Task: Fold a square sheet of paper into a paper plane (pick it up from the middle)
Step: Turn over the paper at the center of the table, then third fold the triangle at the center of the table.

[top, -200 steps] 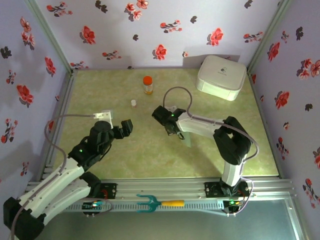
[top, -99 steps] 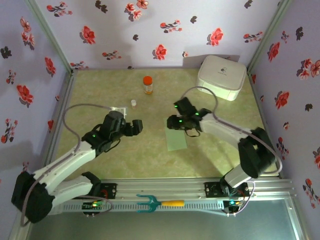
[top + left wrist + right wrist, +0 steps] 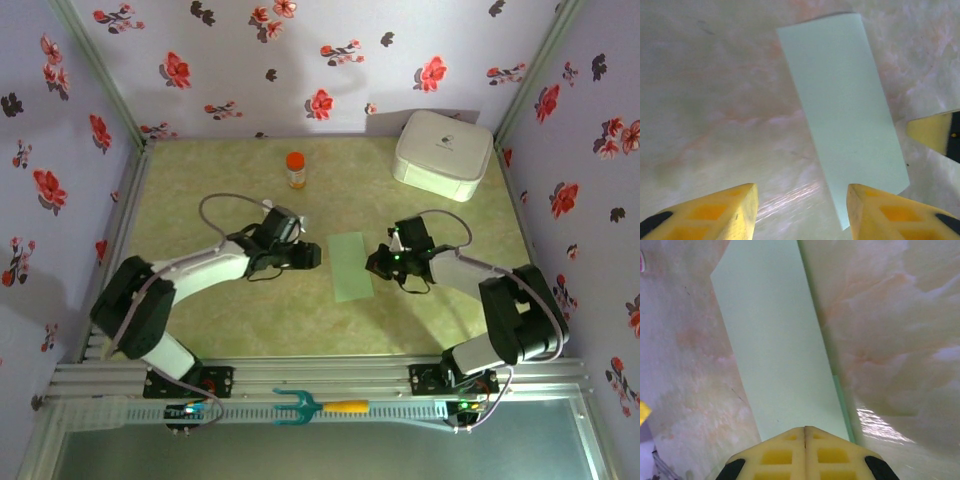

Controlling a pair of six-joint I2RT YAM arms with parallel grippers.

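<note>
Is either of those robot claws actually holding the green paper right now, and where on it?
Nothing is held. The paper lies flat on the table; the left gripper is open to the left of it, the right gripper shut at its edge.

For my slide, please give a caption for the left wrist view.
Open left claw beside a narrow green paper lying on the table.

You are swinging the left gripper (image 3: 312, 257) in from the left to beside the paper (image 3: 350, 267) at centre frame, and pulling the right gripper (image 3: 376, 264) off it, rightward.
</note>
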